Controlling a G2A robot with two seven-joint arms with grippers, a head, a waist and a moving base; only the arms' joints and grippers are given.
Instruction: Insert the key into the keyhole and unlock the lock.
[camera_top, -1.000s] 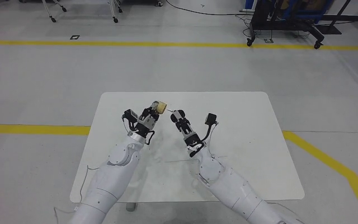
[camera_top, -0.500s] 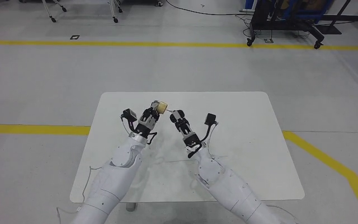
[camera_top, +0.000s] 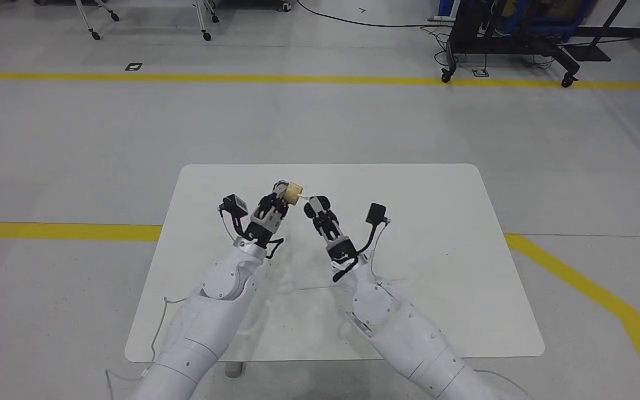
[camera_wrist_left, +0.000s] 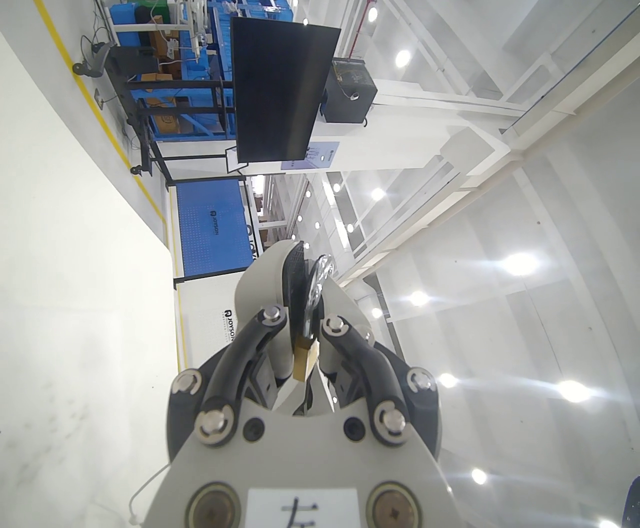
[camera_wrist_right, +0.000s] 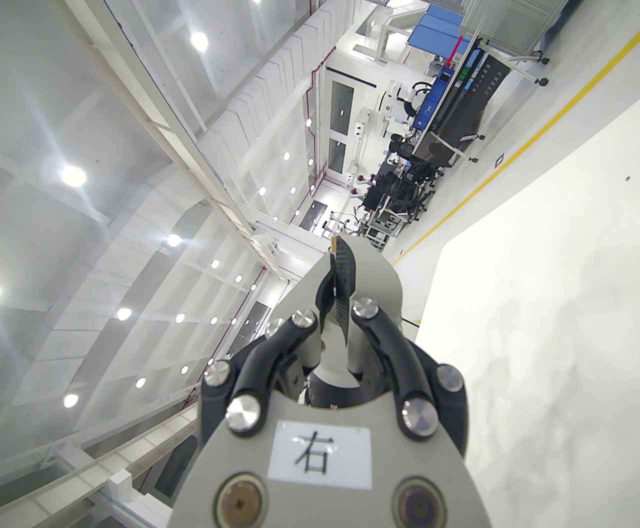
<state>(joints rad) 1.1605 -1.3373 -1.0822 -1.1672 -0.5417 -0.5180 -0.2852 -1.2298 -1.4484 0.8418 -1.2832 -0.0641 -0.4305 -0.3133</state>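
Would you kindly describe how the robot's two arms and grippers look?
Both arms have smooth white shells, with black cables looped near the wrists. The left gripper and right gripper are pale grey, with black curved links, silver bolts, black ribbed pads, and a white label bearing one black character.

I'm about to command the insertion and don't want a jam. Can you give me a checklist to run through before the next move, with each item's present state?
1. Lock gripped: ok. The left gripper is shut on the lock.
2. Key gripped: ok. The right gripper is shut on the key, and a small yellowish tip shows past the pads.
3. Key brought near the lock: ok. In the top view the two grippers sit close together above the table.
4. Key tip touching the lock: cannot tell.
5. Keyhole turned toward the key: cannot tell.
6. Key in line with the keyhole: cannot tell.
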